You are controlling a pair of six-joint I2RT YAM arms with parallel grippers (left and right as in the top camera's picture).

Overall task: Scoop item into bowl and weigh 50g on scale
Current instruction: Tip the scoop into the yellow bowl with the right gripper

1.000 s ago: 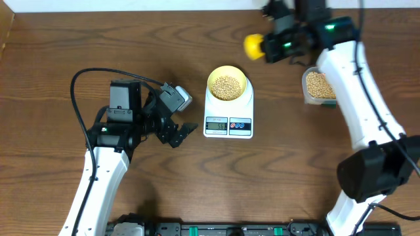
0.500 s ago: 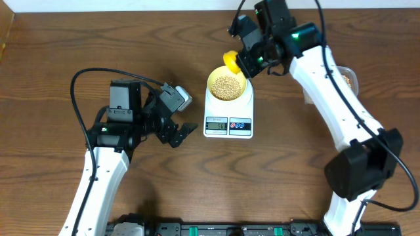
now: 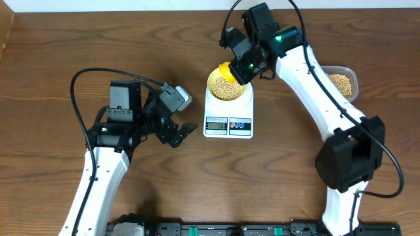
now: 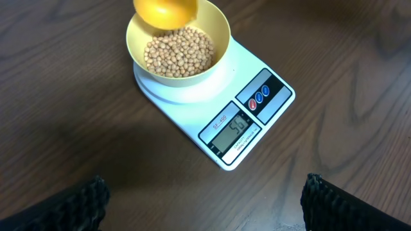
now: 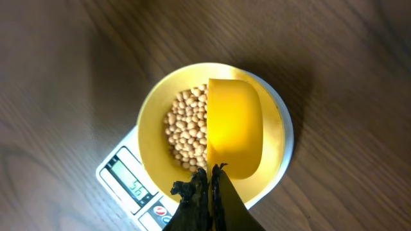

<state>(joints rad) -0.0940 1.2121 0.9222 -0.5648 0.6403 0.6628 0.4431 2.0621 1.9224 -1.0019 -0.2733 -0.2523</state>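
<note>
The pale yellow bowl (image 3: 228, 85) sits on the white scale (image 3: 228, 121), holding tan beans (image 3: 227, 83). The scale display reads about 56 in the left wrist view (image 4: 235, 128). My right gripper (image 3: 247, 64) is shut on the handle of a yellow scoop (image 3: 230, 71), held over the bowl's far rim. In the right wrist view the scoop (image 5: 234, 128) covers the right half of the bowl (image 5: 157, 138) above the beans (image 5: 187, 131). My left gripper (image 3: 178, 134) is open and empty, left of the scale; its fingers frame bare table (image 4: 205, 199).
A clear plastic tub (image 3: 342, 83) with more beans stands at the right, behind my right arm. Cables loop by the left arm. The table's far edge runs along the top.
My right gripper has carried the yellow scoop from near the tub leftward to over the bowl. The left arm has not moved.
</note>
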